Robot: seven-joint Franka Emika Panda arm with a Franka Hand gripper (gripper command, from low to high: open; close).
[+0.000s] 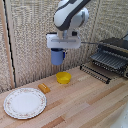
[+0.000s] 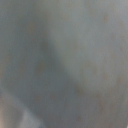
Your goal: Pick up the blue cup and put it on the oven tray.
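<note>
The blue cup [image 1: 57, 56] hangs in the air under my gripper [image 1: 59, 51], well above the wooden table and just above and behind the yellow bowl. The fingers are hidden by the cup, and the cup stays up with nothing else under it, so the gripper is shut on it. The oven tray [image 1: 108, 59], a dark wire rack, juts out of the black and silver toaster oven [image 1: 116, 47] at the exterior view's right, some way off from the cup. The wrist view is a grey-blue blur with nothing to make out.
A low yellow bowl [image 1: 63, 77] sits mid-table. An orange-brown block [image 1: 44, 88] lies to its left, and a round patterned plate [image 1: 24, 102] rests at the front left. The oven's door [image 1: 96, 73] lies folded down. A woven screen stands behind.
</note>
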